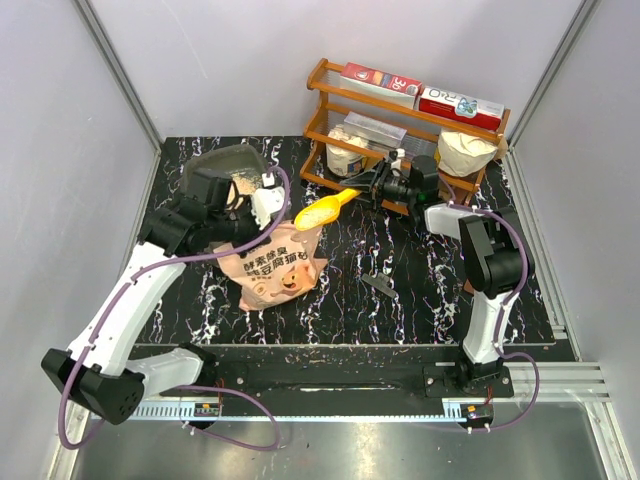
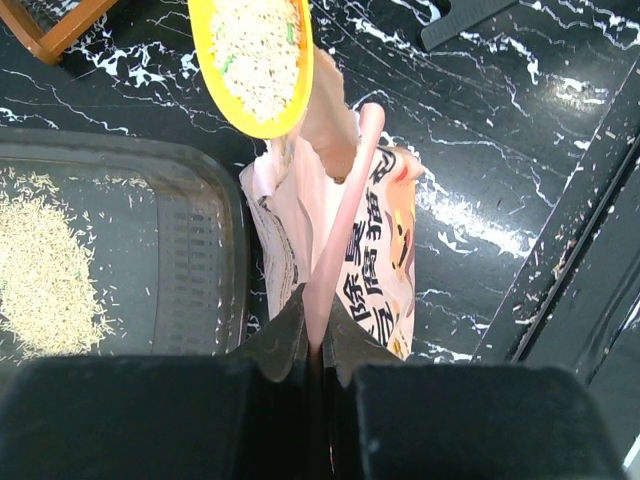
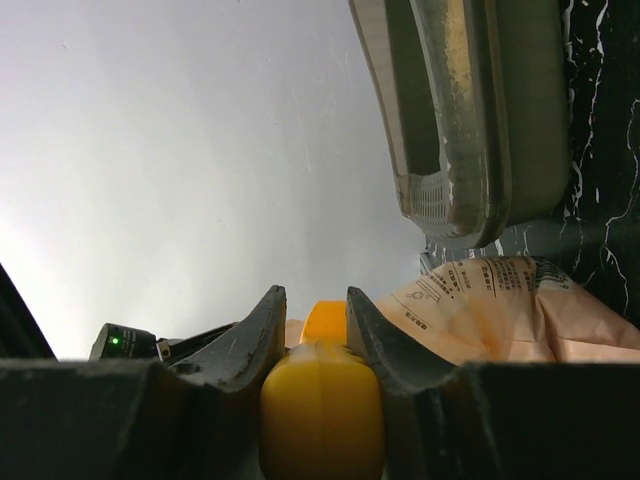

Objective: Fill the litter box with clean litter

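The litter box [image 1: 222, 168] sits in the far left corner of the desk [image 1: 400, 325], its rim close to both desk edges. A pale patch of clean litter [image 2: 40, 265] lies on its floor. The pink bag [image 1: 275, 265] stands just beside its near-right rim, toward the desk's middle. The left gripper [image 2: 315, 345] is pinched tight on the bag's top edge, jaws almost together. The right gripper [image 3: 315, 305] is part-open and clamped on the handle of the yellow scoop [image 1: 325, 208]. The scoop's heaped bowl hangs over the bag's top, between the box and the wooden rack [image 1: 400, 120] on the far right edge. Bare marble runs right of the bag, broken only by a small dark object [image 1: 380, 287].
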